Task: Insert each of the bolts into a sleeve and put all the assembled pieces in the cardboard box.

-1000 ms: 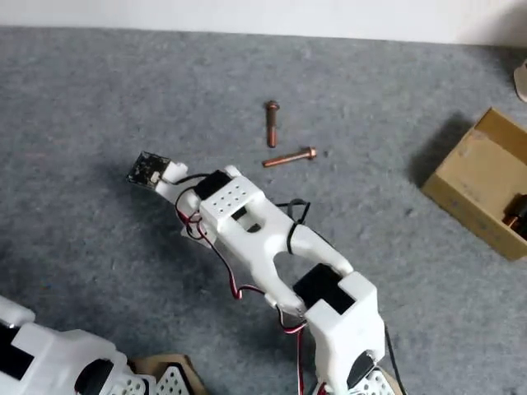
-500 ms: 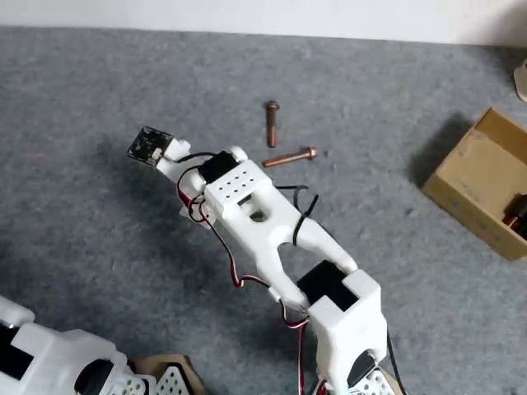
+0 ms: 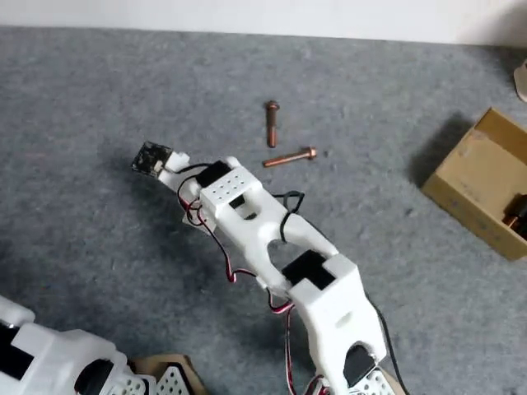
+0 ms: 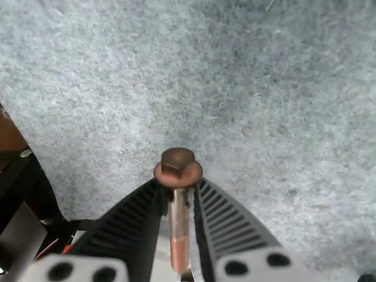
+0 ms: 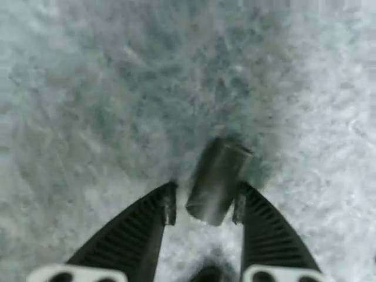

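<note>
Counter [image 3: 99, 82]: grey and felt-like; it carries everything.
Extended arm [image 3: 272, 247]: white, reaching from the near edge toward the middle-left of the counter. I take it for the right arm, since its wrist camera looks at the counter from close up.
Folded arm [image 3: 41, 354]: tucked at the near-left corner, presumably the left arm.
Cardboard box [image 3: 473, 177]: at the right edge, well apart from both arms. A dark item [image 3: 517, 212] lies inside, cut off too much to identify.
Left jaws: closed tight on a copper bolt [image 4: 178, 167], gripping the shank with the hex head poking out past the tips, above bare counter.
Right jaws: partly open and straddling the sleeve [image 5: 218, 179]. One tip looks to be against it, while the other has a gap, so nothing is gripped.
Sleeve: dark and short, resting on the counter between the right tips, skewed to them.
Loose bolts: one [image 3: 272, 123] points away from the arms and the other [image 3: 290, 157] lies crosswise just beside its tip. Both are beyond the extended arm.
Step in hand: picking up the sleeve to pair it with the held bolt.
Next move: probably to close the right jaws squarely on the sleeve, lift it, and line its bore up with the left arm's bolt. The skew risks the sleeve rolling out.
</note>
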